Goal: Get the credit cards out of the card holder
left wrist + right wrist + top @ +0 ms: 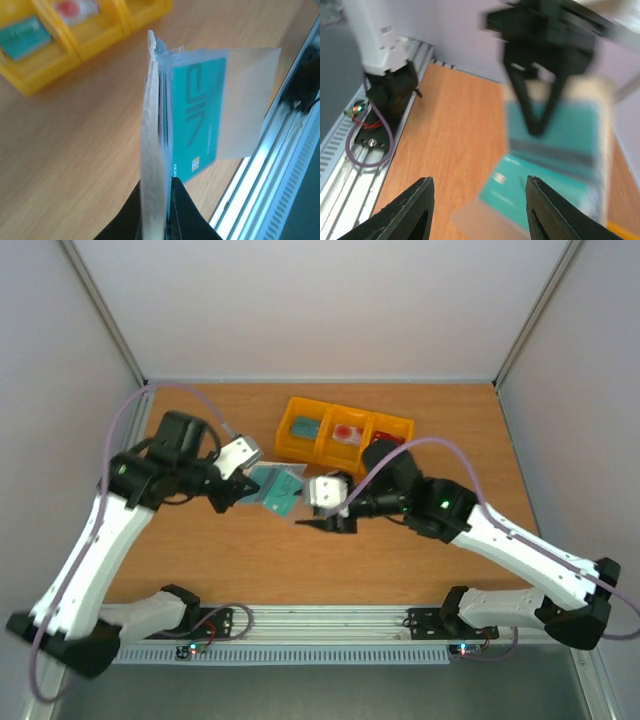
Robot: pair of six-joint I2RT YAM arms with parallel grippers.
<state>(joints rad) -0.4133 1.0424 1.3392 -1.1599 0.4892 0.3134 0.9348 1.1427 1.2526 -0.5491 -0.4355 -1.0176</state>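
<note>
We see bright, even, diffuse light from above in the top view: the table (250, 570) carries only faint, soft shadows, and the white walls (320, 300) look nearly washed out. In the left wrist view the card (197, 115) is fairly sharp, while the tray (45, 72) behind it is out of focus and the rail (260, 165) glares white. In the right wrist view the left gripper (536, 125) and the holder (602, 115) smear with motion blur; the right gripper (479, 182) is dark, with crisper edges.
</note>
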